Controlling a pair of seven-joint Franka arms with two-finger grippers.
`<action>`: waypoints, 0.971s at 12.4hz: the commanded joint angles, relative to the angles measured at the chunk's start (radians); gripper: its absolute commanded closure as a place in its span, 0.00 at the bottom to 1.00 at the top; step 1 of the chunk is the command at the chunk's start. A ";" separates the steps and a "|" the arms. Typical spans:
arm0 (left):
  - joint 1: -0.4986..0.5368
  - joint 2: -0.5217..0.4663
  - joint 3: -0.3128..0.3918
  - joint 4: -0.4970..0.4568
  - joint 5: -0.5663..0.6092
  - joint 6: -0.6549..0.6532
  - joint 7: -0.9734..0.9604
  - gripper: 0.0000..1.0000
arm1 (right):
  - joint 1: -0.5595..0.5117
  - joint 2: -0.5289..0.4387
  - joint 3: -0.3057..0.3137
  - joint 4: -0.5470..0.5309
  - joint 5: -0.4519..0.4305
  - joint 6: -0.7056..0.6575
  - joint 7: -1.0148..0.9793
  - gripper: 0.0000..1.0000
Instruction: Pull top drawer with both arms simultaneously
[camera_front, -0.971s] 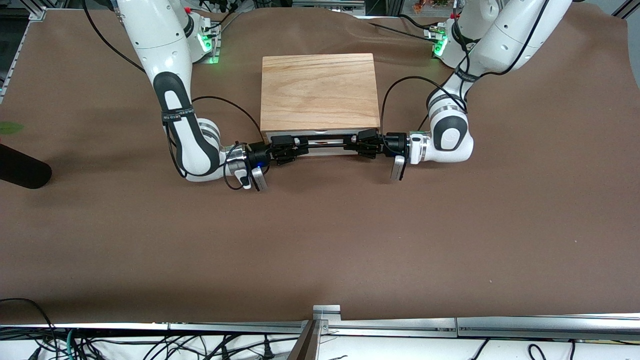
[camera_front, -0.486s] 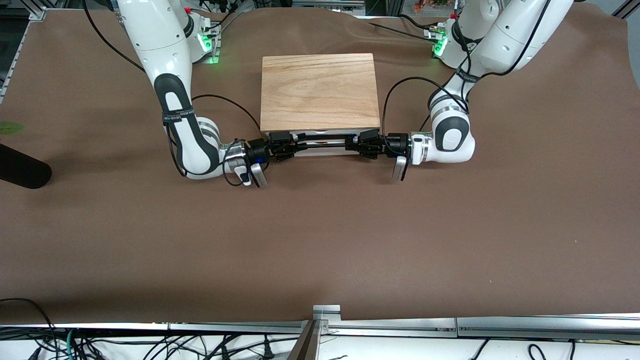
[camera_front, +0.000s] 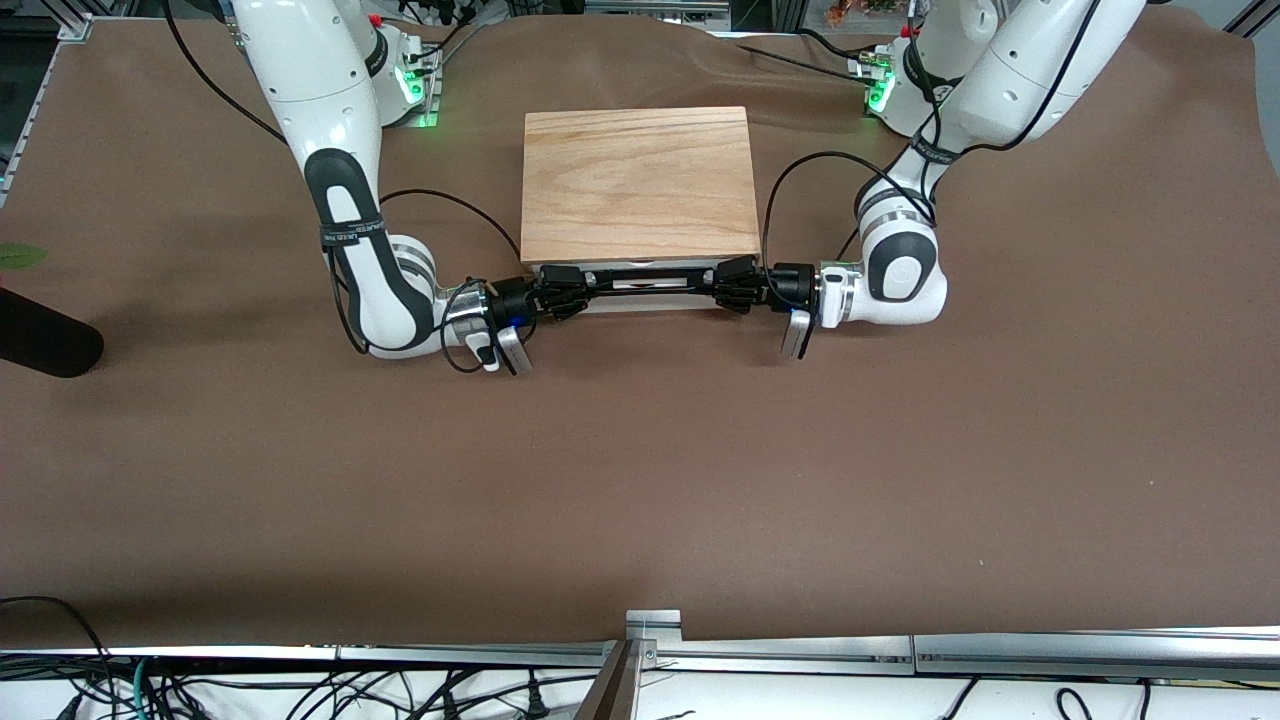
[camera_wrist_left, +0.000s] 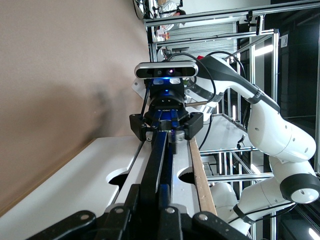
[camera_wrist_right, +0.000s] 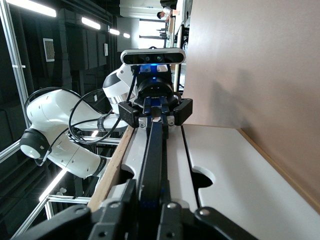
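Both black pincers, left (camera_front: 728, 283) and right (camera_front: 580, 292), clench opposite ends of the wide black wire handle (camera_front: 648, 280) running lengthwise across the shallow white-fronted top drawer (camera_front: 650, 296).

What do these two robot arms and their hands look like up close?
Both arms, the left arm and the right arm, have glossy white rounded shells with black bands at the joints and loose black cables looping alongside. Their bases glow green. The left hand and the right hand are black and blocky, each with a small white camera bar at the wrist.
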 joint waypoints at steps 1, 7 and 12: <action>0.006 -0.009 -0.007 -0.024 0.005 -0.021 0.039 1.00 | -0.007 -0.008 0.001 -0.015 0.007 -0.023 -0.021 0.82; 0.006 -0.004 -0.004 -0.022 0.007 -0.021 0.036 1.00 | -0.027 -0.008 0.000 -0.004 0.007 -0.018 -0.017 0.85; 0.009 0.001 0.002 -0.017 0.010 -0.018 0.028 1.00 | -0.055 0.009 0.000 0.057 0.008 -0.007 0.012 0.85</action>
